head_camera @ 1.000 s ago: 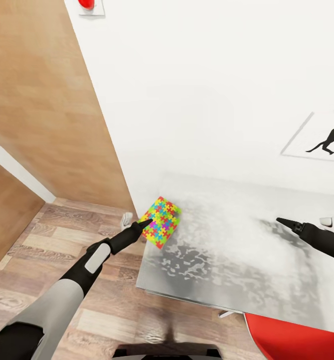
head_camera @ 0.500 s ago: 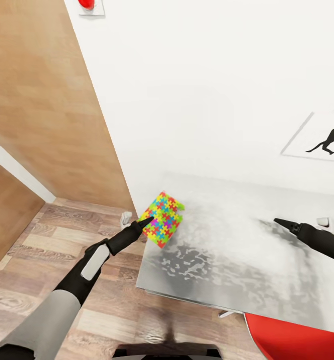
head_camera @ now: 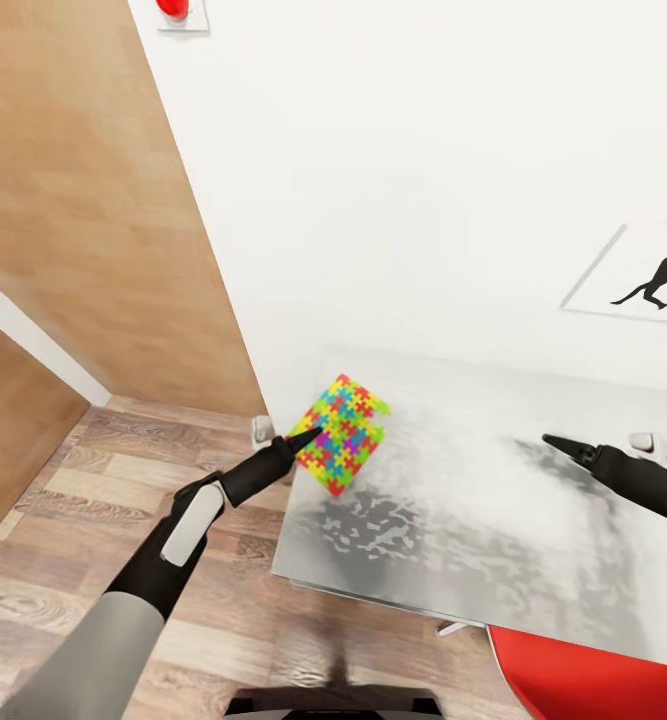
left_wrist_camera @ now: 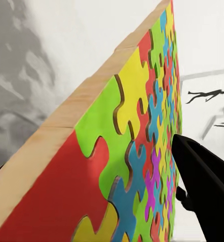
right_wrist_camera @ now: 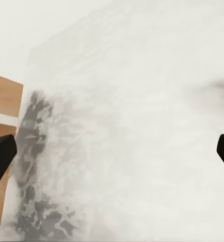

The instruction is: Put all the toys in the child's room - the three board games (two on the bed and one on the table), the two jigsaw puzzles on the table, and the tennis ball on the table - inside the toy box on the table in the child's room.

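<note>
Now, from my head, I see my left pincer point(head_camera: 303, 437) pinching the left side of the jigsaw puzzle point(head_camera: 348, 435). The puzzle is tipped up over the left end of the table point(head_camera: 453, 540), by the white wall point(head_camera: 423, 170). It reaches away from my pincer, up and to the right. My left arm is stretched out long from down low. My right pincer point(head_camera: 558, 443) hangs over the table, well apart from the puzzle, so my left arm is the nearer one. I think I must carry the puzzle right, to the toy box.

From my left wrist, the puzzle point(left_wrist_camera: 127, 151) stands on edge, very close. One dark finger point(left_wrist_camera: 202, 181) lies flat on its colored face.

From my right wrist, my two fingertips point(right_wrist_camera: 1, 154) are spread wide. Nothing is between them, just the pale table point(right_wrist_camera: 132, 126) below.
</note>
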